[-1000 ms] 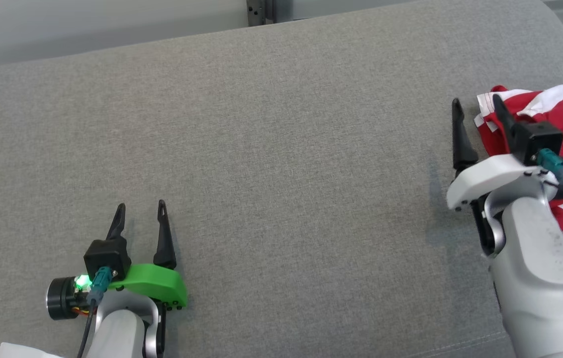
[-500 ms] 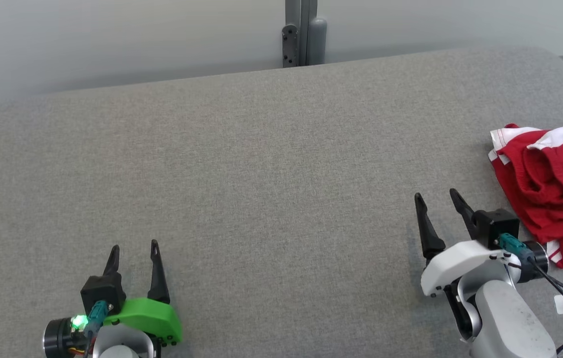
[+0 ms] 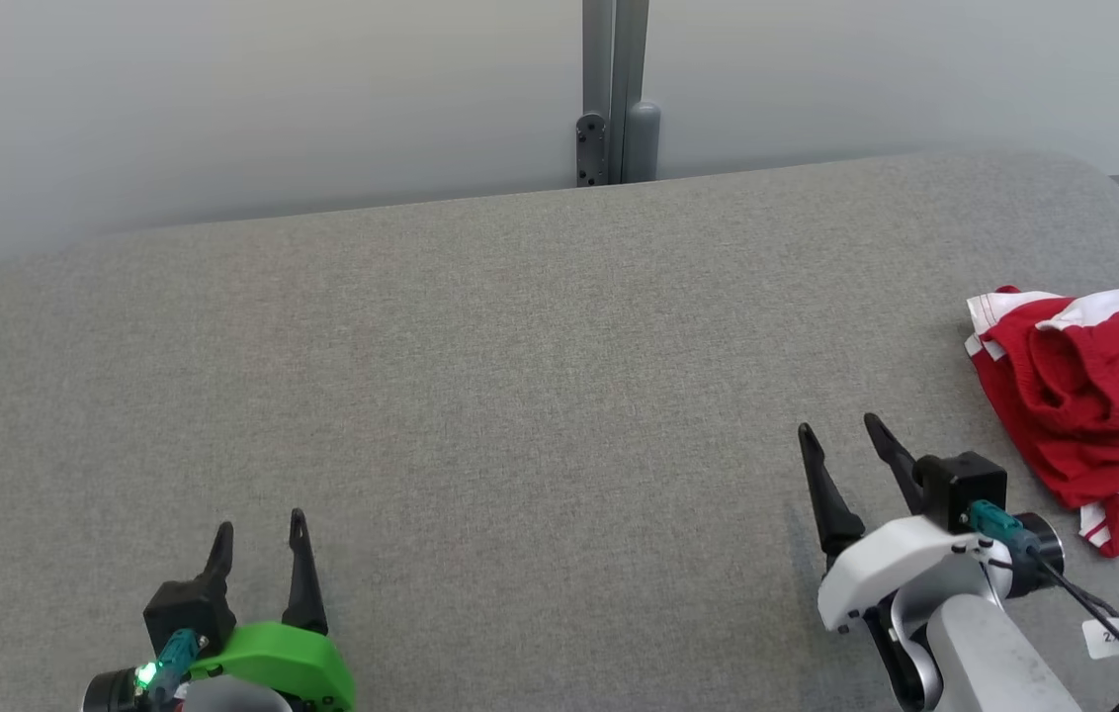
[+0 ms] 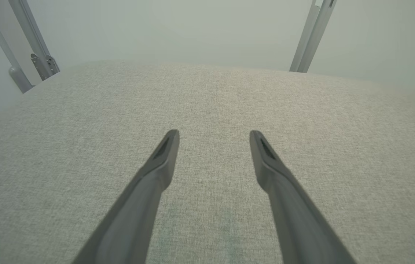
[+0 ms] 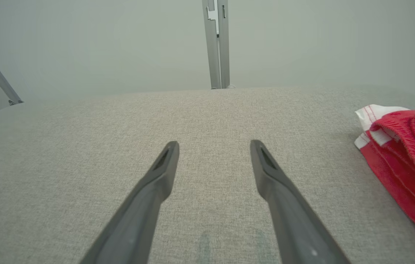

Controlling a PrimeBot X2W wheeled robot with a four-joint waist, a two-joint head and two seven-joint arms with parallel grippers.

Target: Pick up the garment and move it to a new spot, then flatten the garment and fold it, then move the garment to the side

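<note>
**Both arms over a grey fabric-covered surface, head and wrist views.** The left gripper is released: its two dark fingers stand spread apart, with bare grey cloth between and ahead of the fingertips. It sits on a green wrist mount. The right gripper is likewise released, its fingers parted and pointing forward with a slight lean to its own left. It sits on a white wrist mount.

The garment, red with white striped trim, lies in a rumpled heap to the right of the right gripper and a little ahead of its fingertips. It is near them but apart, and its far right part is cut off by the picture's edge. From the left gripper it lies well apart, far to the right, beyond the right gripper. In the right wrist view the garment's white-edged corner sits to the right of the right-hand finger, with a strip of bare cloth between them.

Ahead of the two grippers, between their lines, a grey metal post rises behind the surface's far edge against a pale wall. A dark cable carrying a white tag trails behind the right gripper, to its right.
</note>
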